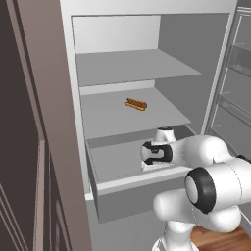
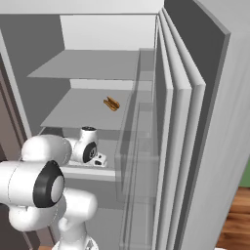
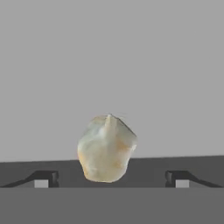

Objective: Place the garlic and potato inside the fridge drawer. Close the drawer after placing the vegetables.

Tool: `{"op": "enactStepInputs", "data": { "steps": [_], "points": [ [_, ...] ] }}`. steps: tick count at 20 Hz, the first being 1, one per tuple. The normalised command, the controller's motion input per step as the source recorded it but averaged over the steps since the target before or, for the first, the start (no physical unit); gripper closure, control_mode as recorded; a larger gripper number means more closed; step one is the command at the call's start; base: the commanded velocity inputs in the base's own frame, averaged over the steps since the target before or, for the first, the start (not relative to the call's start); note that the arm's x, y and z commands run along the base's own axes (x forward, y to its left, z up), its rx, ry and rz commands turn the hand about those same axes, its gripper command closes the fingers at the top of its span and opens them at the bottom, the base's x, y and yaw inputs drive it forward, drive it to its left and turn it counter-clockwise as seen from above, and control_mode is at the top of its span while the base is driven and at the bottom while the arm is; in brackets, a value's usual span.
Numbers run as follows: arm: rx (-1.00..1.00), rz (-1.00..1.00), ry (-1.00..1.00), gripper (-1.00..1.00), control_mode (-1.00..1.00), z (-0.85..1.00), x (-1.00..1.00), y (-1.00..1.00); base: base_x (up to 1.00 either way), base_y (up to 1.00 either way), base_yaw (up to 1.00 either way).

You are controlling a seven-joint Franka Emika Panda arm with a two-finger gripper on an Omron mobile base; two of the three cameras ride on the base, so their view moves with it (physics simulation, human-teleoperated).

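Gripper (image 3: pixel 111 178) spread wide, touching nothing; garlic (image 3: pixel 106 148) lay low-centre in hand view, between the fingertips (image 3: pixel 43 178) on grey floor; drawer (image 1: pixel 128 188) pulled out, lower centre.

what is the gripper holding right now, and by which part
Nothing. The gripper is open: its fingers stand wide apart, clear of the garlic lying between them on the fridge drawer floor.

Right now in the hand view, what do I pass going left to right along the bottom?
Left fingertip → garlic → right fingertip. The jaws stand wide, clear of the bulb on both sides.
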Motion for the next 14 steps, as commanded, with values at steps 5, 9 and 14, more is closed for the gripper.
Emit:
{"op": "enactStepInputs", "data": {
  "steps": [5, 9, 14],
  "points": [
    [0.0, -0.02, -0.03, -1.0, -1.0, 0.75, -0.01, 0.0, 0.0, 0.0, 0.0],
    [0.01, -0.03, -0.13, -1.0, -1.0, 1.0, 0.0, 0.0, 0.0, 0.0, 0.0],
    [0.02, -0.07, -0.21, -1.0, -1.0, 1.0, -0.12, 0.0, 0.0, 0.0, 0.0]
  ]
}}
